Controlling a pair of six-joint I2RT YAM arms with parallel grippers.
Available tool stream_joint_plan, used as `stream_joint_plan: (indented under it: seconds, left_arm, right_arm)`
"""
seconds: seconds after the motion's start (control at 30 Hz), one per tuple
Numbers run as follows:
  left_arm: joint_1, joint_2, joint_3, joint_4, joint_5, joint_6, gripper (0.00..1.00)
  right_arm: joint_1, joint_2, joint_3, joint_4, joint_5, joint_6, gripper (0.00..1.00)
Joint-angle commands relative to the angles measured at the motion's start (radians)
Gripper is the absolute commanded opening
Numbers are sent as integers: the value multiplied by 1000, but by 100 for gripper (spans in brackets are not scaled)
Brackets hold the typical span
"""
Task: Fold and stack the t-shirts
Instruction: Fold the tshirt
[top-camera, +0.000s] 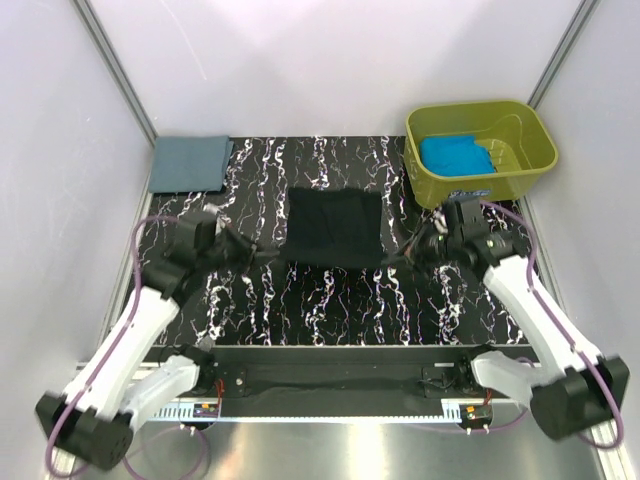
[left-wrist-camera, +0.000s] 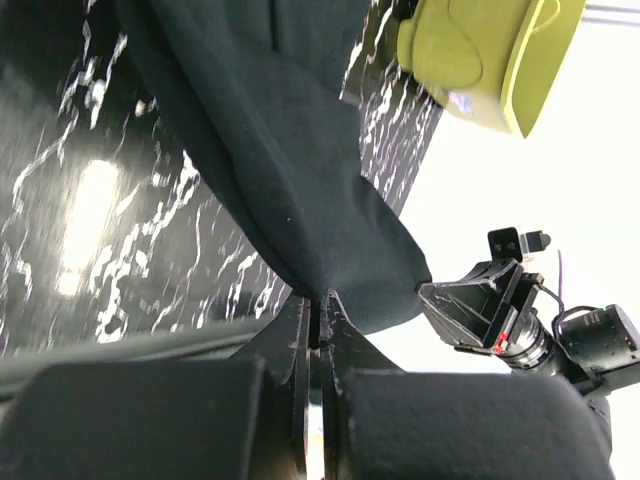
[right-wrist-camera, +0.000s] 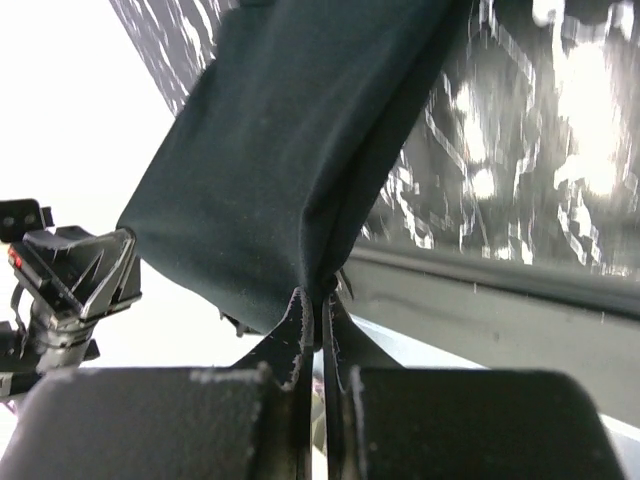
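The black t-shirt (top-camera: 334, 228) is seen near the middle of the counter (top-camera: 330, 305), folded into a rough rectangle, its near edge drawn taut between the 2 claws. The left claw (top-camera: 280, 254) is pressed together on the near-left corner of that shirt. In the left wrist view the fingertips (left-wrist-camera: 300, 320) are closed on a thin fold of the black cloth (left-wrist-camera: 290, 150), which slopes away from them toward the marbled surface. The right claw (top-camera: 405, 254) is likewise pinched shut on the near-right corner, and in the right wrist view the dark fabric (right-wrist-camera: 300, 150) is gathered into a crease exactly where the tips (right-wrist-camera: 318, 300) meet.

The grey-blue t-shirt (top-camera: 190, 163) is laid flat and folded at the far-left corner of the counter, well apart from the black one. The turquoise t-shirt (top-camera: 455, 155) is bunched inside the olive-green tub (top-camera: 535, 150), which is set at the far-right corner — its near wall just beyond the right claw's wrist. Part of the tub (left-wrist-camera: 480, 50) is also caught in the left wrist view.
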Motion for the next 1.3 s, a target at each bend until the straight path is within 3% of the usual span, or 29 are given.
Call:
stream_joint_plan:
  seconds: [0.0,0.3,0.5,0.73,0.9,0.97,1.27]
  left_arm:
    - [-24,-145,-43,-90,-57,-50,0]
    - [-137,-405,-134,-234,-105,-179,0]
    - [-156,-343,-94,-235,-132,-173,0]
    - [-130,-146,45,-225,-183,-89,0]
    - [-16,44,130,-197,-145,-14,0]
    - [31,130,174,-186,-137,25,0]
    - [143,496,358,-151,-106,152,0]
  right_arm:
    - [51,-112,-38,-91,55,74,0]
    - [109,-348,-90,-263,73,151,0]
    - [111,-355,-73,-268,95,168,0]
    - [77,-98,60,-196,99,85,0]
    - [-30,97,201,-168,26,-30,0]
    - [-80,252,268,-170,-32,-88,0]
    - [-104,647,548,-166,-47,-220,0]
